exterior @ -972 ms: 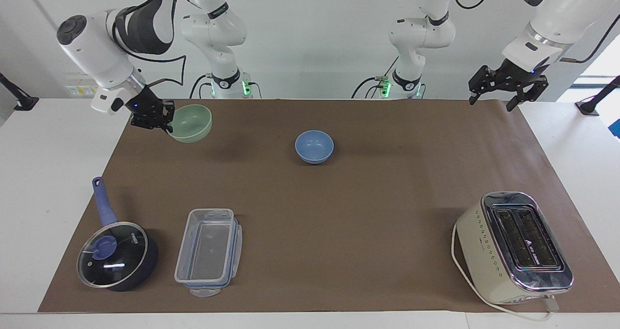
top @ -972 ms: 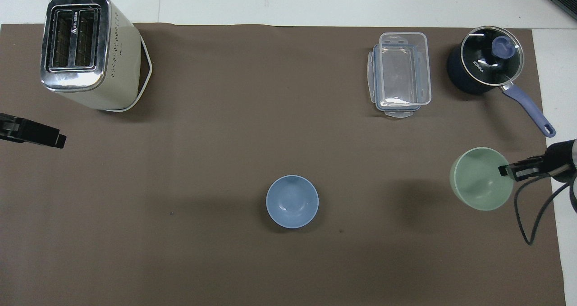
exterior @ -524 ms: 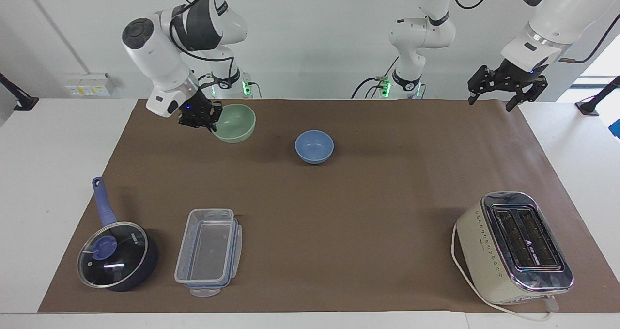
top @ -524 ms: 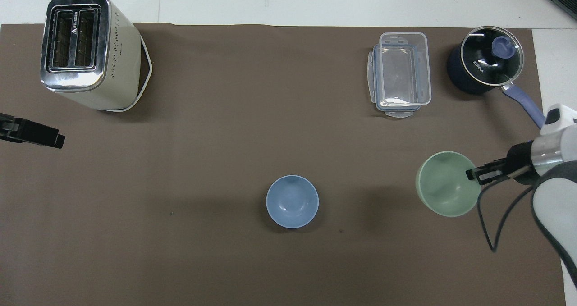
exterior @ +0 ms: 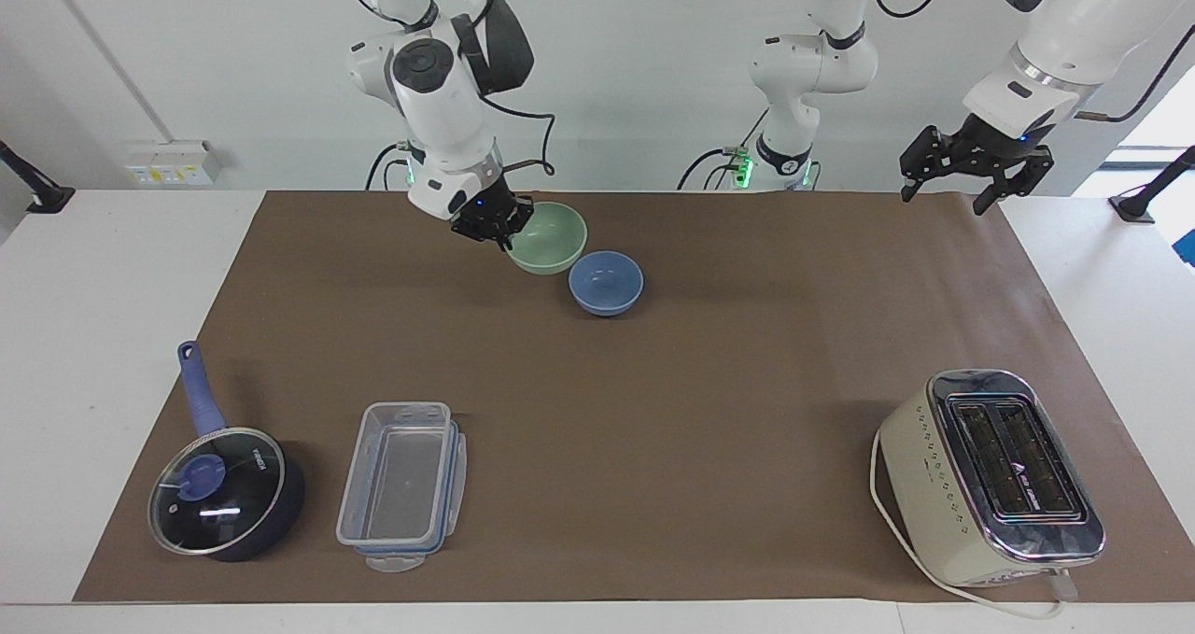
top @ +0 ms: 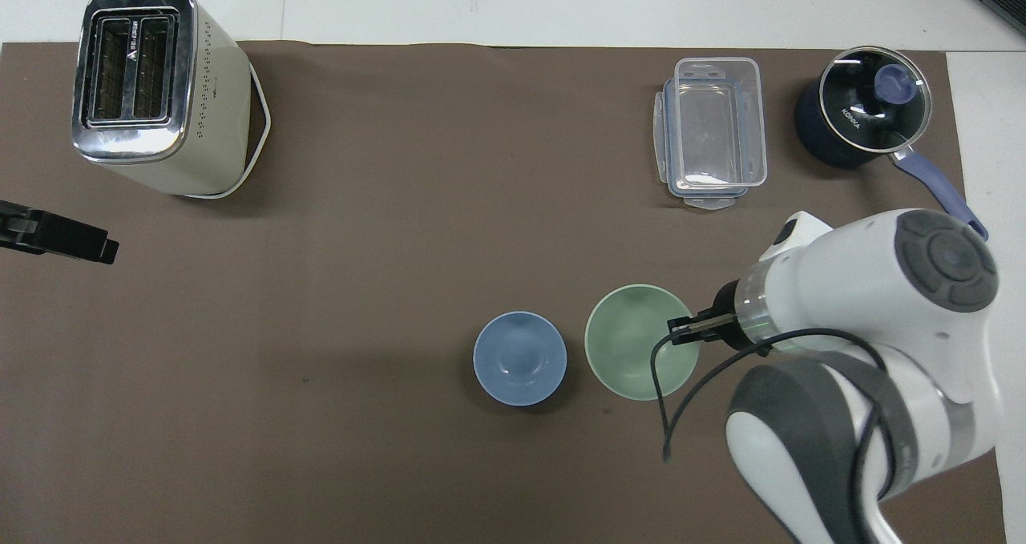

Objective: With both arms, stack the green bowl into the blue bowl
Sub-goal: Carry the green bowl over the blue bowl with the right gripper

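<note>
The pale green bowl (exterior: pixel 553 239) (top: pixel 629 356) hangs in the air with my right gripper (exterior: pixel 505 232) (top: pixel 680 332) shut on its rim. It is over the brown mat just beside the blue bowl (exterior: pixel 606 282) (top: pixel 519 358), on the right arm's side of it. The blue bowl sits upright and empty on the mat, near the robots and about midway between the arms. My left gripper (exterior: pixel 945 199) (top: pixel 96 247) waits open and empty above the mat's edge at the left arm's end of the table.
A cream toaster (exterior: pixel 990 475) (top: pixel 160 87) stands far from the robots at the left arm's end. A clear plastic container (exterior: pixel 403 485) (top: pixel 713 131) and a dark-blue lidded saucepan (exterior: pixel 224 494) (top: pixel 866 115) sit far from the robots at the right arm's end.
The right arm has swung the green bowl from its end of the table toward the middle, up to the blue bowl. The left arm and blue bowl have not moved.
</note>
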`<state>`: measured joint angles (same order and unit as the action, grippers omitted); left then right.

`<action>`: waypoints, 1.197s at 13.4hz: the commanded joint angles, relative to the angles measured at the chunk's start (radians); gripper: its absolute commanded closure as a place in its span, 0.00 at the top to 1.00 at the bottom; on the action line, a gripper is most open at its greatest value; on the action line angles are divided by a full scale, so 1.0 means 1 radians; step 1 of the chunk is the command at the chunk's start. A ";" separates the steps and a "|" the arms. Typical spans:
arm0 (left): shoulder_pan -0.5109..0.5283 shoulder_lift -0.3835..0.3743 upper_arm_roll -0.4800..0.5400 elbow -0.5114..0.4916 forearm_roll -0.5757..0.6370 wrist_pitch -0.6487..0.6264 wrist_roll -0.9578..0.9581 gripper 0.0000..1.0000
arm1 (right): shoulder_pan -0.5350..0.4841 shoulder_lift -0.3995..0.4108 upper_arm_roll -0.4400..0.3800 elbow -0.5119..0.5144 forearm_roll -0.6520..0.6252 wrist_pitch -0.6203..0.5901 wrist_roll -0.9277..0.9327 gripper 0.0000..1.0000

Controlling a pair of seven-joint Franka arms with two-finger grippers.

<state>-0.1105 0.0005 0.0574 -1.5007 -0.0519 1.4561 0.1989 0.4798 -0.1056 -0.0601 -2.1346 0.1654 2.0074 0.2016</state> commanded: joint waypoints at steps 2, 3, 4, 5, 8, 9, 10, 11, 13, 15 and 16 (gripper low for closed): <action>0.005 -0.027 -0.007 -0.030 0.020 0.007 0.007 1.00 | 0.060 0.006 -0.006 -0.042 0.019 0.071 0.070 0.00; 0.005 -0.027 -0.007 -0.030 0.020 0.006 0.007 1.00 | 0.071 0.009 -0.006 -0.054 0.019 0.089 0.071 0.00; 0.005 -0.027 -0.007 -0.030 0.018 0.006 0.007 1.00 | 0.095 0.023 -0.006 -0.070 0.019 0.123 0.085 0.00; 0.005 -0.027 -0.007 -0.030 0.018 0.007 0.005 1.00 | 0.114 0.039 -0.006 -0.079 0.019 0.155 0.107 0.00; 0.005 -0.027 -0.007 -0.029 0.018 0.007 0.008 1.00 | 0.118 0.052 -0.006 -0.080 0.019 0.180 0.111 0.00; 0.008 -0.027 -0.007 -0.027 0.018 0.007 0.007 1.00 | 0.117 0.056 -0.006 -0.081 0.034 0.180 0.107 0.00; 0.009 -0.027 -0.007 -0.029 0.018 0.006 0.005 1.00 | 0.118 0.066 -0.006 -0.081 0.052 0.191 0.105 0.00; 0.009 -0.027 -0.007 -0.029 0.018 0.004 0.005 1.00 | 0.120 0.084 -0.006 -0.081 0.057 0.214 0.108 0.00; 0.008 -0.027 -0.007 -0.029 0.018 0.004 0.005 1.00 | 0.135 0.096 -0.006 -0.082 0.057 0.225 0.105 0.00; 0.006 -0.027 -0.007 -0.029 0.018 0.004 0.004 1.00 | 0.135 0.093 -0.006 -0.093 0.057 0.226 0.094 0.00; 0.006 -0.027 -0.007 -0.029 0.018 0.004 0.004 1.00 | 0.137 0.095 -0.006 -0.096 0.057 0.231 0.096 0.00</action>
<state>-0.1105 0.0002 0.0575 -1.5007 -0.0519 1.4561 0.1988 0.6110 -0.0023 -0.0619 -2.2113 0.1953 2.2134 0.3030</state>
